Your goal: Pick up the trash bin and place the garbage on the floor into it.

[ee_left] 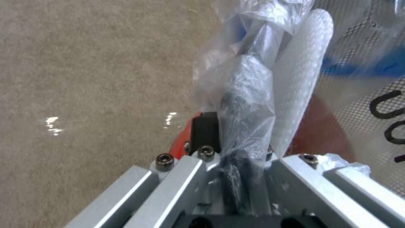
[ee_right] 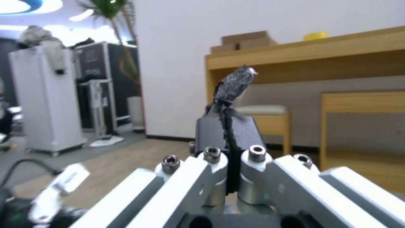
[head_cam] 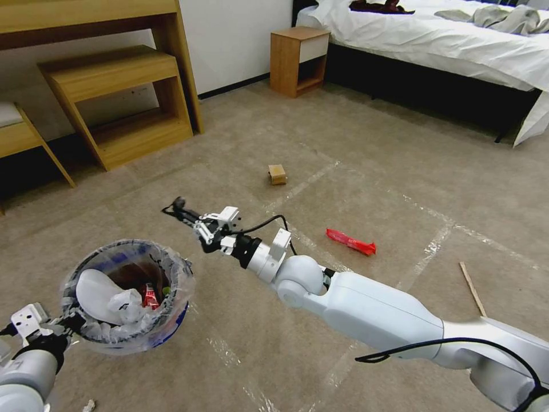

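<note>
Left gripper (head_cam: 67, 324) clamps one bag-lined trash bin (head_cam: 128, 294), right gripper (head_cam: 182, 213) pinches a black scrap (head_cam: 178, 203); three bits litter the floor (head_cam: 366, 171).

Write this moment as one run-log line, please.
left gripper: shut on trash bin rim, bin lifted | right gripper: shut on black scrap | floor: tan box, red wrapper, stick

The left gripper (head_cam: 67, 321) is masked by the trash bin (head_cam: 128, 297) rim and liner. The bed (head_cam: 434, 40) is cut off at the frame's edge. Bin contents are partly indistinguishable.
</note>
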You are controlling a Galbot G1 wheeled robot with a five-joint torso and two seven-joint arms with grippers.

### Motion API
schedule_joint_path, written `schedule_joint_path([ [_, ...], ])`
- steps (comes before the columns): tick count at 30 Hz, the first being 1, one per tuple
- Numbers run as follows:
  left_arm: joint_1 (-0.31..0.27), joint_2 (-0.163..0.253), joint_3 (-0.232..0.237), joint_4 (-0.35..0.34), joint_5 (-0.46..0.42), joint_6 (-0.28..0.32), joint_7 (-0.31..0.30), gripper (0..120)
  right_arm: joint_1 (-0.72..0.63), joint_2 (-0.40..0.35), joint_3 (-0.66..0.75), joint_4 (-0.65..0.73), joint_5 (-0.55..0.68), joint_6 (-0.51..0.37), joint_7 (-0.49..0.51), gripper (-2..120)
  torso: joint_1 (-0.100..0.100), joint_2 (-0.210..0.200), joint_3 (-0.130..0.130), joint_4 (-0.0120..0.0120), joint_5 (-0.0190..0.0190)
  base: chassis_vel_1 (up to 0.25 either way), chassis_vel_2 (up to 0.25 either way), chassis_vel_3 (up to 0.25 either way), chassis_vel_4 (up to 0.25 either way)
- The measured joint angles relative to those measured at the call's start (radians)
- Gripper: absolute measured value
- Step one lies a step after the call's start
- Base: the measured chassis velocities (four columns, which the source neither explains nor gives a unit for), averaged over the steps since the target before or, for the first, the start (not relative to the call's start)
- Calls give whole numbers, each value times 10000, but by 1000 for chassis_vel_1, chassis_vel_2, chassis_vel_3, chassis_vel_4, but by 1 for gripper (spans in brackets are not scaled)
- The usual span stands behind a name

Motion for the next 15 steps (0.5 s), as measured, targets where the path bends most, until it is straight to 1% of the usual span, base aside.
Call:
schedule_joint_path([
  [2,-14,0,-1,0,0,31,0,0,135,-25,-189,109,0,0,-7,0,0,0,0,-1,0,0,0,0,0],
  [3,-39,-3,-1,0,-4,61,-3,0,335,-45,-507,247,-6,-31,40,0,0,0,0,-1,0,0,0,0,0],
  [6,-80,-25,-1,0,-5,83,-12,0,707,-47,-1215,457,16,-383,505,0,0,0,0,-1,-1,0,0,0,0],
  [7,-80,-25,-1,0,-5,83,-12,0,707,-47,-1215,457,16,-383,505,0,0,0,0,-1,-1,0,0,0,0],
  [10,-86,-56,-1,-23,-19,84,-18,0,1009,109,-1830,518,44,-769,1032,0,0,0,0,-2,-1,0,0,0,0],
  [15,-82,-83,-9,-79,-29,84,-19,0,1212,330,-2169,518,66,-1171,1444,0,0,0,0,0,0,0,0,0,0],
])
